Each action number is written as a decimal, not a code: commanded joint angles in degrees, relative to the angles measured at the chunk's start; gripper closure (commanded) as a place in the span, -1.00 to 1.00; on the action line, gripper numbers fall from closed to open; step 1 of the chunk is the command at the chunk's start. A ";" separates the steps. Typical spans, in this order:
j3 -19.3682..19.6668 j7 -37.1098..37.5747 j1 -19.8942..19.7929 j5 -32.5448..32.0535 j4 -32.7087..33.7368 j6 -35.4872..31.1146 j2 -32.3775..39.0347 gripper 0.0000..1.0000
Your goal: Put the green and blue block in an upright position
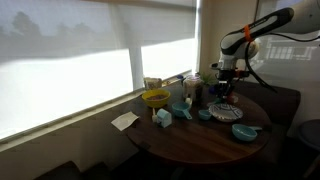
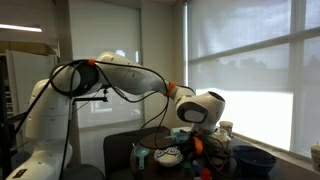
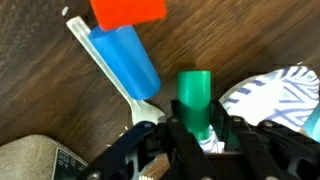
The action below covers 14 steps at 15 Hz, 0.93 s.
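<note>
A yellow bowl (image 1: 155,98), a patterned plate (image 1: 246,131) and a white spoon (image 3: 80,32) lie on the dark wooden table (image 1: 195,142).

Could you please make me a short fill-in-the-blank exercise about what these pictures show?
1. The claw closes around the green block; the longer block lying beside it is ____.
2. The block at the top edge of the wrist view is ____.
3. In an exterior view, the bowl near the window is ____.
4. The table has a top whose shape is ____.
Missing words: blue; red; yellow; round.
</note>
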<state>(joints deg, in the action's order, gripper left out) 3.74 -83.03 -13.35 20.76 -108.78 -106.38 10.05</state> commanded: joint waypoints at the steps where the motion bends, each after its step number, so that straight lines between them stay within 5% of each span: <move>1: 1.11 -3.10 0.13 2.60 -4.63 -0.91 -4.73 0.83; 11: 5.40 -8.39 0.59 9.70 -19.98 -12.63 -14.45 0.83; 12: 5.46 -7.40 1.09 7.19 -14.71 -8.47 -10.91 0.34; 14: 6.16 -7.54 1.12 8.07 -17.35 -10.83 -12.13 0.34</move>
<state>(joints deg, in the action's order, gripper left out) 8.78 -90.62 -13.33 28.92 -126.24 -117.30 -2.11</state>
